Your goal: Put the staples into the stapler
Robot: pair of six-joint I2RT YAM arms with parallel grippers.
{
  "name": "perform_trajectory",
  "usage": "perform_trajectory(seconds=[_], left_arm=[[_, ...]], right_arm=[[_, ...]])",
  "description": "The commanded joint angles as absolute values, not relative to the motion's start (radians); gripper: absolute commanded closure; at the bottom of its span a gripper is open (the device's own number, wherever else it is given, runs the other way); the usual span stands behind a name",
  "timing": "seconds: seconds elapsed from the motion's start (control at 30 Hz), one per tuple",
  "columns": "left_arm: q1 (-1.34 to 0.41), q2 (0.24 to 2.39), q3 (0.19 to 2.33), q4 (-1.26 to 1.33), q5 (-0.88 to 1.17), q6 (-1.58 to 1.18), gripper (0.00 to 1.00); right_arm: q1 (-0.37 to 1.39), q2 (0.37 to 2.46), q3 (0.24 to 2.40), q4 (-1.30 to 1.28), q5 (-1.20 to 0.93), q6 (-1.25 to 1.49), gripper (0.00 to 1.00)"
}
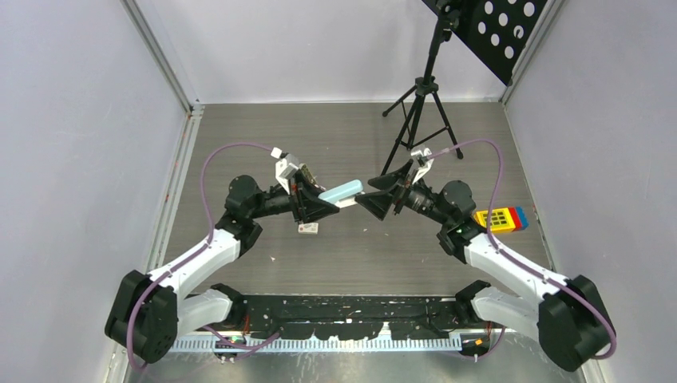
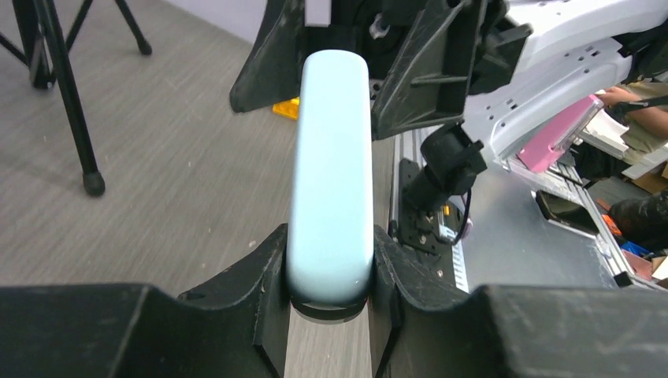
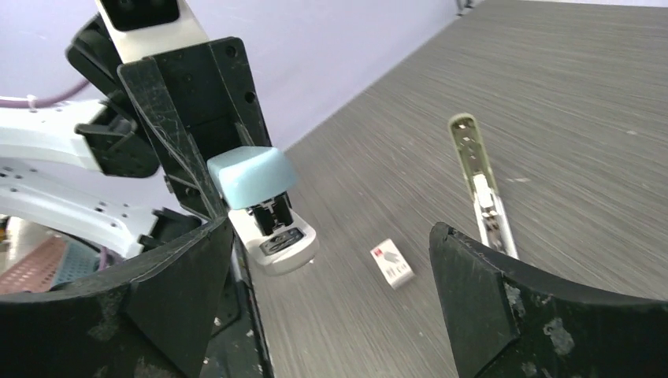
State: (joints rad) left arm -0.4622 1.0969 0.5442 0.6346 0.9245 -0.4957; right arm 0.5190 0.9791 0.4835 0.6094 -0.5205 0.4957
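My left gripper (image 1: pixel 319 203) is shut on the rear of a light blue stapler (image 1: pixel 342 192) with a white base and holds it above the table, nose toward the right arm. In the left wrist view the stapler (image 2: pixel 331 157) sits clamped between the jaws of that gripper (image 2: pixel 331 264). My right gripper (image 1: pixel 374 201) is open and empty, just off the stapler's nose; its wrist view shows that gripper (image 3: pixel 331 236) facing the stapler (image 3: pixel 256 181). The staples box (image 1: pixel 308 228), small and white with a red mark, lies flat on the table below the stapler and also shows in the right wrist view (image 3: pixel 391 263).
A black tripod (image 1: pixel 419 120) stands behind the right gripper. A yellow block with blue and red parts (image 1: pixel 501 219) lies at the right. A long metal channel (image 3: pixel 480 185) shows beside my right finger. A perforated black panel (image 1: pixel 495 32) hangs at the back right.
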Motion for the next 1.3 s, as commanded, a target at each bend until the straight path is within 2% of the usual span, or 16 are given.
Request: perform_trajectory(seconds=[0.0,0.17,0.37,0.53,0.6,0.7,0.77,0.83,0.97,1.0,1.13,1.27], left_arm=[[-0.488,1.080,0.537,0.893,0.862,-0.576,1.00],[-0.501,1.092,0.509,1.016,0.781,-0.641,1.00],[-0.503,1.116,0.504,1.083,0.752,-0.713,1.00],[-0.511,1.145,0.496,1.134,0.758,-0.750,1.00],[-0.516,1.157,0.495,1.152,0.759,-0.762,1.00],[-0.518,1.171,0.494,1.169,0.752,-0.775,1.00],[-0.518,1.175,0.489,1.177,0.731,-0.781,1.00],[-0.518,1.176,0.485,1.186,0.705,-0.785,1.00],[-0.518,1.181,0.483,1.215,0.679,-0.796,1.00],[-0.518,1.181,0.482,1.221,0.673,-0.800,1.00],[-0.518,1.181,0.476,1.244,0.650,-0.806,1.00],[-0.518,1.183,0.479,1.252,0.650,-0.814,1.00]], right_arm=[[0.507,1.068,0.499,0.983,-0.609,0.682,0.02],[0.497,1.160,0.523,1.155,-0.628,0.763,0.06],[0.484,1.251,0.540,1.306,-0.663,0.855,0.17],[0.480,1.278,0.579,1.332,-0.692,0.880,0.27],[0.480,1.286,0.590,1.335,-0.698,0.887,0.32],[0.478,1.301,0.610,1.336,-0.709,0.909,0.48],[0.474,1.319,0.625,1.337,-0.724,0.936,0.53],[0.473,1.333,0.633,1.346,-0.737,0.960,0.52],[0.472,1.340,0.625,1.372,-0.739,0.967,0.36],[0.472,1.338,0.623,1.374,-0.739,0.967,0.35],[0.471,1.336,0.617,1.378,-0.741,0.966,0.34],[0.471,1.335,0.616,1.380,-0.742,0.966,0.37]])
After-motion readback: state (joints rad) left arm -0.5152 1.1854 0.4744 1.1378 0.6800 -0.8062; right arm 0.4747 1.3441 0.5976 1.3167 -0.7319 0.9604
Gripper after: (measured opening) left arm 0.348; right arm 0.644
